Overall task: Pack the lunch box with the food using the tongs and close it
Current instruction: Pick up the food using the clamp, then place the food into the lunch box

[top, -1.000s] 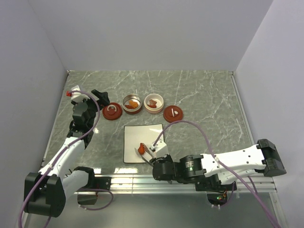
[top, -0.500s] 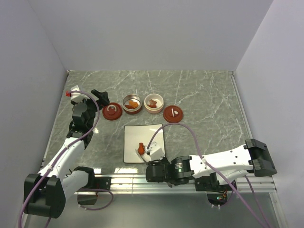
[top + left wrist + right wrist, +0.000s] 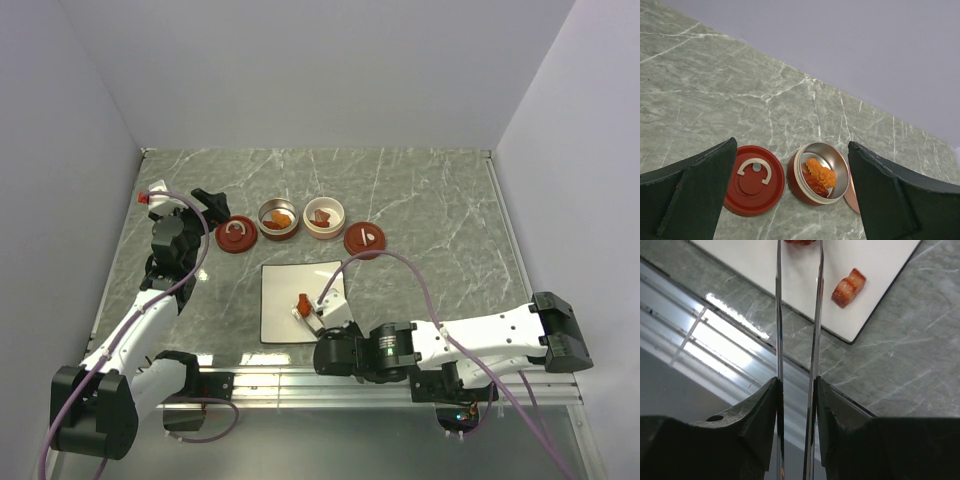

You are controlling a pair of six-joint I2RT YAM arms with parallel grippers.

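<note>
Thin silver tongs (image 3: 779, 315) run up through the right wrist view, and my right gripper (image 3: 797, 382) is shut on their two arms. Their tips pinch a red piece of food (image 3: 800, 241) at the top edge of that view. Another reddish-brown chunk (image 3: 849, 287) lies on the white plate (image 3: 880, 270). From above, the right gripper (image 3: 325, 322) is over the plate's (image 3: 280, 285) near right part, with the pinched piece (image 3: 303, 302) at the tongs' tips. The lunch box is two round tins: a metal one (image 3: 278, 218) holding orange and red food (image 3: 821, 175), and a pale one (image 3: 323, 215). My left gripper (image 3: 792, 144) hangs open to the left of them, holding nothing.
Two round red lids with white handles lie flat, one left of the tins (image 3: 234, 236) and one to their right (image 3: 365, 240). A metal rail (image 3: 300, 380) runs along the table's near edge, just behind the right gripper. Grey walls close in the left, back and right.
The right gripper has squeezed the tongs narrower. The red piece at their tips has moved a little up and right across the plate. The left arm has not moved.
</note>
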